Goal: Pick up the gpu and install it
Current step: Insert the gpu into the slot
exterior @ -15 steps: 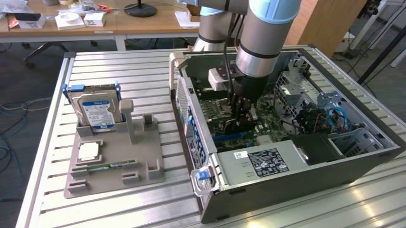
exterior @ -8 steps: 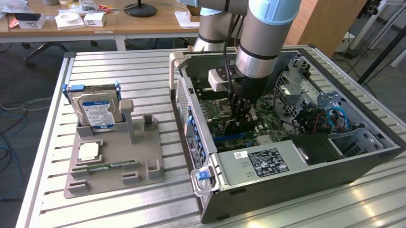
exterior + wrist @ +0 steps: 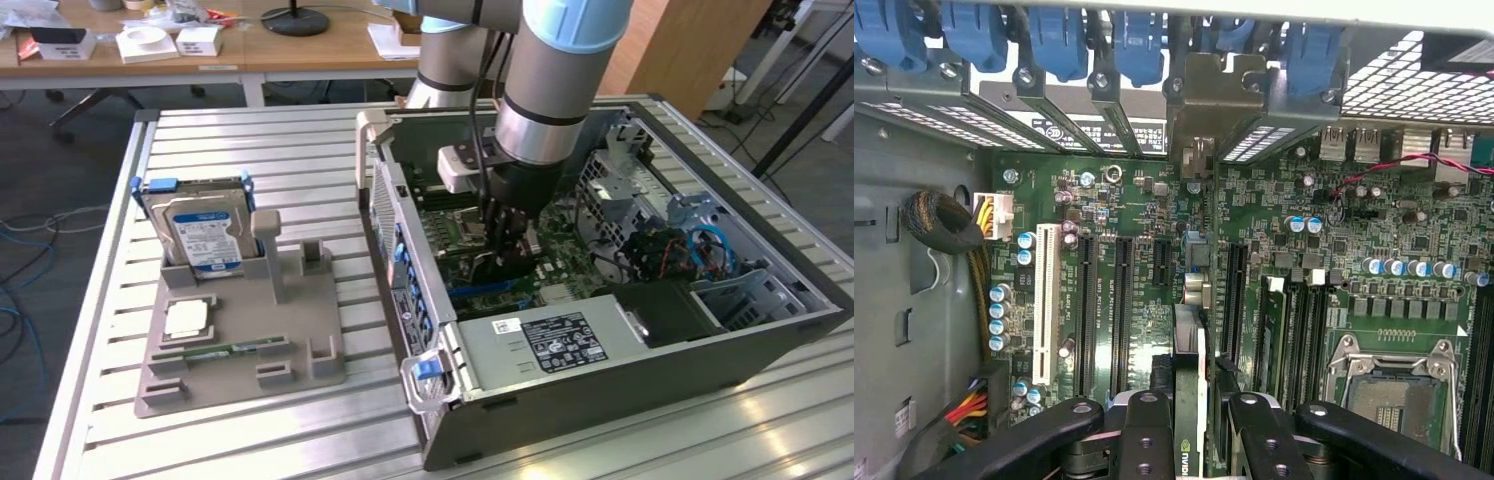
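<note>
One open case [image 3: 561, 400]: lying on its side, our arm reaching inside.
motherboard [image 3: 1414, 230]: covers the case floor.
gripper [image 3: 1189, 415]: clamped on the gpu, we reckon.
gpu [image 3: 1189, 340]: edge-on between the fingers [image 3: 1144, 430], above the case floor, long axis along the slots [image 3: 1119, 310], bracket toward the case's rear.

The gpu [image 3: 1190, 395] shows edge-on between the fingers [image 3: 1146, 440], so its faces are hidden. Its end by the fingers runs off the picture's edge, as do the fingers' bases. Whether it is seated cannot be told. In the exterior view the arm [image 3: 554, 90] is cut off above and hides the middle of the motherboard [image 3: 461, 215]. Print on the power supply [image 3: 567, 340] and hard drive [image 3: 207, 240] labels is too small to read.
</note>
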`<state>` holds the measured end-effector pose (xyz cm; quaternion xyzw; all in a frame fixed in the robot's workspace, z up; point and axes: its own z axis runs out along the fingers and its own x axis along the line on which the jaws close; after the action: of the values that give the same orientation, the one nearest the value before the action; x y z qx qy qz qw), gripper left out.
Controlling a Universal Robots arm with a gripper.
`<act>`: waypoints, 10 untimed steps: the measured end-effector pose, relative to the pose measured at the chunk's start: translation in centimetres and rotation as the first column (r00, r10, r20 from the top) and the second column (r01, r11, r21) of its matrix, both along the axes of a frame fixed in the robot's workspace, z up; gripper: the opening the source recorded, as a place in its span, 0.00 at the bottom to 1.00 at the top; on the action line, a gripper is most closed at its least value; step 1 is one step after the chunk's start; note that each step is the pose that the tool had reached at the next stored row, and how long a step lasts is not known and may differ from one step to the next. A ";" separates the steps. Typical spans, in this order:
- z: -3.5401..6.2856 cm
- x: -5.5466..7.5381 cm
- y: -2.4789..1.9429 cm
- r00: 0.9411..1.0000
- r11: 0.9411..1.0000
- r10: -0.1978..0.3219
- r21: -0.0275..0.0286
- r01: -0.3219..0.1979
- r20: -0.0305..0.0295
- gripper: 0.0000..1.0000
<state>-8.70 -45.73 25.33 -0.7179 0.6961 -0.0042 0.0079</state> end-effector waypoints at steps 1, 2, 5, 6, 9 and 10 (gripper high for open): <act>-0.02 0.0 0.00 1.000 1.000 0.000 0.000 0.000 0.000 0.26; -0.02 0.0 0.00 1.000 1.000 0.000 0.000 0.000 0.000 0.26; -0.03 0.0 0.00 1.000 1.000 0.000 0.000 0.000 0.000 0.26; -0.05 0.0 0.00 1.000 1.000 0.000 0.000 0.000 0.000 0.26; -0.09 0.0 0.00 1.000 1.000 0.000 0.000 0.000 0.000 0.26; -0.10 0.0 0.00 1.000 1.000 0.000 0.000 0.000 0.000 0.26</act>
<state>-8.70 -45.73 25.23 -0.7178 0.6962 -0.0042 0.0079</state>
